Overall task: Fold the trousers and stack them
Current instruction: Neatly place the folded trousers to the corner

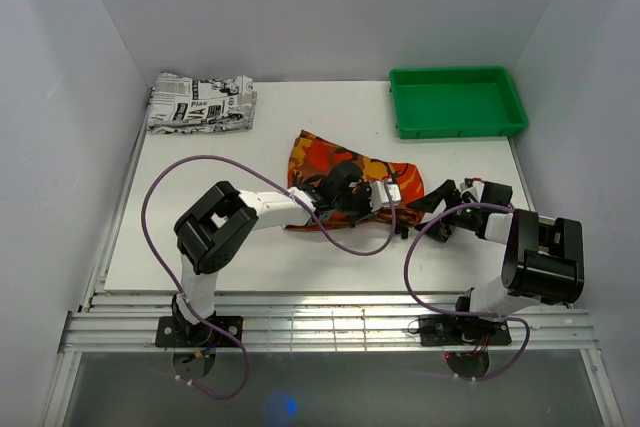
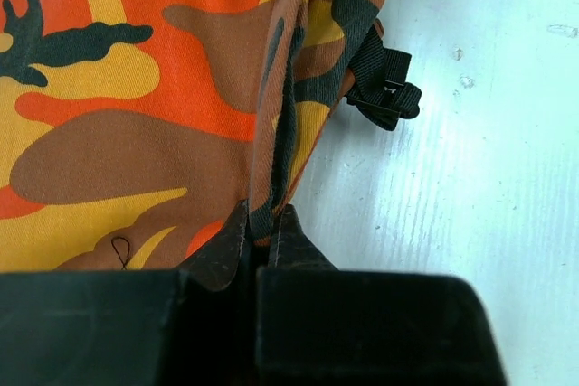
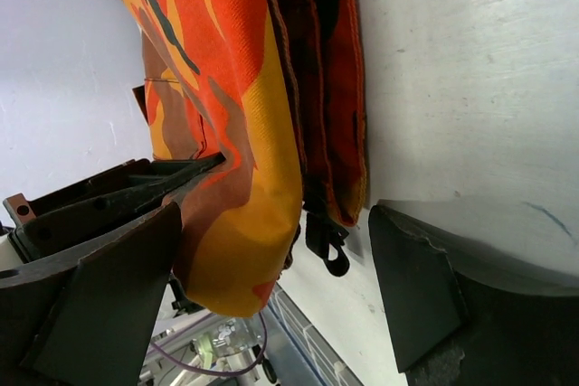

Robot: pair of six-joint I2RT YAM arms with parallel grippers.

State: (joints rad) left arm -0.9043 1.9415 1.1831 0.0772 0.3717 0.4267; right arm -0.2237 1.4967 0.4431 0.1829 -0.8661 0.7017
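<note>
Trousers (image 1: 318, 159): long axis apparently left to right.

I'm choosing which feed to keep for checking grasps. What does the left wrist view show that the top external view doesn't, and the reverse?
Only left wrist: the left gripper, jaws pinched shut on a folded edge of the trousers, and, close up, a black strap buckle beside that edge. Only top external: the green tray, the newspaper-print garment, and the right gripper near the trousers' right end. Both: the camouflage trousers lying on the white table.
</note>
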